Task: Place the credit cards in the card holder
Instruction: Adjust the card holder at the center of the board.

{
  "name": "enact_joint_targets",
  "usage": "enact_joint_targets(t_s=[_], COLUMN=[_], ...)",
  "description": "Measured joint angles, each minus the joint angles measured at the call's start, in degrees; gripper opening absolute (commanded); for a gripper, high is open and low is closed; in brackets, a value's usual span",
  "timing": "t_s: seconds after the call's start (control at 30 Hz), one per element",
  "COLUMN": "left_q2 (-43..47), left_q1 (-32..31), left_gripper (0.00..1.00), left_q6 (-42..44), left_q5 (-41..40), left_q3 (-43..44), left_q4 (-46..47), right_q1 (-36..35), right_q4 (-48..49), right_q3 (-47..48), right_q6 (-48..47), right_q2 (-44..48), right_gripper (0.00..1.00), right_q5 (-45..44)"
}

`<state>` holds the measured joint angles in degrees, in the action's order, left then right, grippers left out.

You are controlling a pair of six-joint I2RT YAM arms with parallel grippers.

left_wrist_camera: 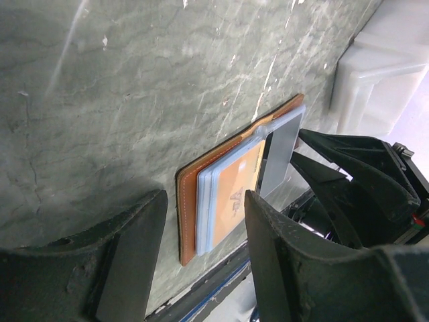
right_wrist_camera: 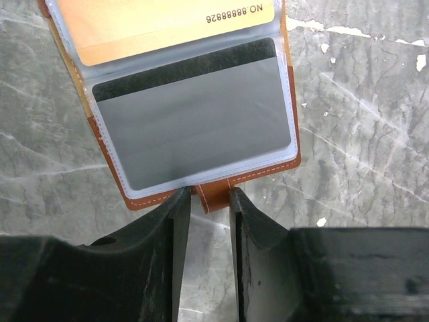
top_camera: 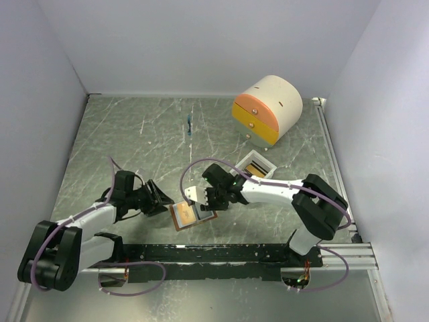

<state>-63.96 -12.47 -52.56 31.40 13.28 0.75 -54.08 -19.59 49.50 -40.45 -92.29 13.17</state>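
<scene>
Right pincer (right_wrist_camera: 210, 199) pinches the card holder (left_wrist_camera: 188, 215) by its edge tab; left pincer (left_wrist_camera: 206, 204) gapes open beside it.

Orange card (right_wrist_camera: 167, 27), in wallet (right_wrist_camera: 213, 194) sleeve: bore printed "NO.88888826" in dark digits, seen upside down from right wrist. From left wrist, its small dark emblem was unreadable.

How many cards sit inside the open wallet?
2: an orange card in one pocket, a grey card in the pocket by the strap; others may be hidden.
</scene>
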Motion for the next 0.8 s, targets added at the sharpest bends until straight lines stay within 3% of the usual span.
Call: enact_joint_targets(t_s=[0.33, 0.47, 0.8], left_q2=[-4.9, -9.5, -18.5], left_q1=[0.0, 0.1, 0.3], left_gripper=[0.63, 0.63, 0.65], left_q6=[-1.1, -1.0, 0.9], left_q5=[1.7, 1.4, -1.8], left_q3=[0.4, 3.9, 14.7], left_q4=[5.0, 5.7, 3.3], right_q1=[0.0, 0.0, -0.1], right_q4=[-1.0, -2.0, 3.0], right_q3=[1.6, 2.5, 2.2], right_q6=[-0.7, -0.1, 9.6], right_q2=[-1.6, -2.3, -2.8], right_gripper=[0.19, 0.0, 0.0], right_q5=[0.5, 0.7, 2.8])
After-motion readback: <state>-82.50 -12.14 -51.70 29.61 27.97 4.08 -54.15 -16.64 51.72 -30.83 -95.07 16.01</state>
